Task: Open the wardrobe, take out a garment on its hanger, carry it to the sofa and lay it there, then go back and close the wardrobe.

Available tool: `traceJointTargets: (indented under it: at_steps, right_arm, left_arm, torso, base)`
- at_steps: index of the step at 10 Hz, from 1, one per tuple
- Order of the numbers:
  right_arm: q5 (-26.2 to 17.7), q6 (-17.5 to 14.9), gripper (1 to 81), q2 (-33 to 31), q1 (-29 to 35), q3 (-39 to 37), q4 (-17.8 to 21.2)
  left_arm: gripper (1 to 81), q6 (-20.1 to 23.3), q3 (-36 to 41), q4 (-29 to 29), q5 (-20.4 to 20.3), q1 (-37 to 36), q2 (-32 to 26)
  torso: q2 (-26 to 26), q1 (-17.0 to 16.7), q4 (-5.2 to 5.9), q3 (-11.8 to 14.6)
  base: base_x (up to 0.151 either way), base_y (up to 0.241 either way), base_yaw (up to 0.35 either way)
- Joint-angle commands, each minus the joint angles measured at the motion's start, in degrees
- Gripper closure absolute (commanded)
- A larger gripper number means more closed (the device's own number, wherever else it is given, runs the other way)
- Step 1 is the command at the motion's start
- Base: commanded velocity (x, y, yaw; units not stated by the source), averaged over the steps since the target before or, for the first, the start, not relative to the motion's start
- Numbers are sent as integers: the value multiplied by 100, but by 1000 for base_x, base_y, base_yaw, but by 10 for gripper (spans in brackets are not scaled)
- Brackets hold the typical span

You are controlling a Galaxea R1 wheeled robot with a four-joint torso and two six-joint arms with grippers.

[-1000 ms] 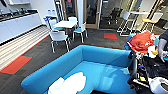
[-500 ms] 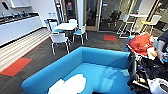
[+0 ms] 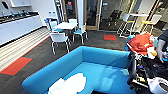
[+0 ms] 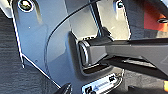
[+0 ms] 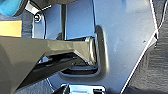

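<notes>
While the garment (image 3: 68, 85) lies on the sofa (image 3: 100, 62) seat toward the robot's left, both grippers are empty.

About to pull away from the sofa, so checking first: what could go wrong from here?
The white garment lies bunched near the front edge of the blue sofa seat, so it might slide off. A person's arm is close on the right, beside an orange garment; turning that way risks contact.

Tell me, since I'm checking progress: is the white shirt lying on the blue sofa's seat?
Yes, the white thin-fabric shirt lies crumpled on the bright blue upholstered sofa seat.
</notes>
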Motion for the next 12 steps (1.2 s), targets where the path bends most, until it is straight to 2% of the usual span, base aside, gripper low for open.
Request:
traceJointTargets:
  at_steps: [1,12]
  right_arm:
    - [-385,-31,10,-7,-23,4,-44]
    - [-394,-31,10,11,-32,4,-44]
  left_arm:
    - [10,0,66,15,360,-31,-54]
    - [10,17,66,94,369,13,25]
  torso:
    - [0,0,0,-2]
    - [-6,-3,0,2]
  base:
    - [-88,0,0]
    - [-117,0,0]
